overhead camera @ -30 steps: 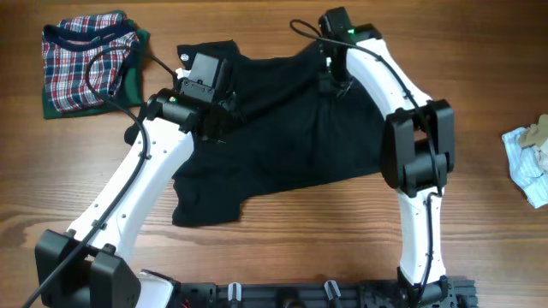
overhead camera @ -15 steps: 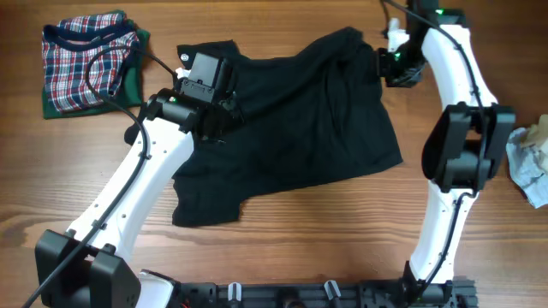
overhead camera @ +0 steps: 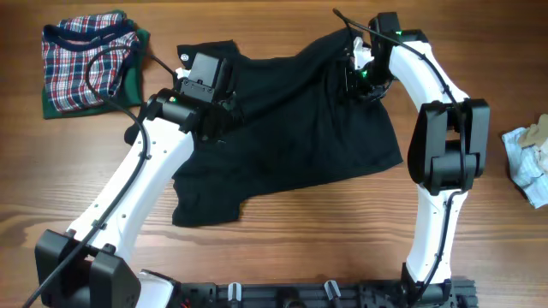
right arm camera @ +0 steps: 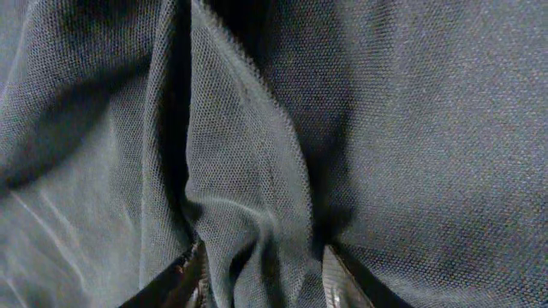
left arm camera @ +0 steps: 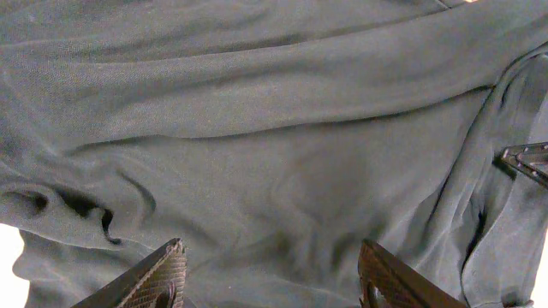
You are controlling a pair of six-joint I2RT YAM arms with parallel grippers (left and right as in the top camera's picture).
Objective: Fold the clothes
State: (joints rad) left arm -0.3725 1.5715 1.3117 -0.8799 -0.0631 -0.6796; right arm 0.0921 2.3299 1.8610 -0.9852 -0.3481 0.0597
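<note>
The clothes [overhead camera: 291, 128], a large black shirt, lie spread and creased across the middle of the wooden table. My left gripper [overhead camera: 224, 101] rests over the shirt's upper left part. In the left wrist view it [left arm camera: 272, 275] stands open, with only rumpled black fabric [left arm camera: 257, 154] below it. My right gripper [overhead camera: 353, 79] is down on the shirt's upper right part. In the right wrist view its fingers [right arm camera: 184, 278] stand a little apart on either side of a raised fold of the fabric [right arm camera: 248, 214], without pinching it.
A red, white and blue plaid garment [overhead camera: 86, 60] lies folded at the back left. A small pale blue and white cloth [overhead camera: 529, 162] sits at the right edge. Bare wood [overhead camera: 479, 231] surrounds the shirt, and both arm bases stand at the front edge.
The right gripper drew the shirt's top right part out to the right, let go and opened, then came back left onto the fabric with its jaws narrower. The left arm stayed still.
</note>
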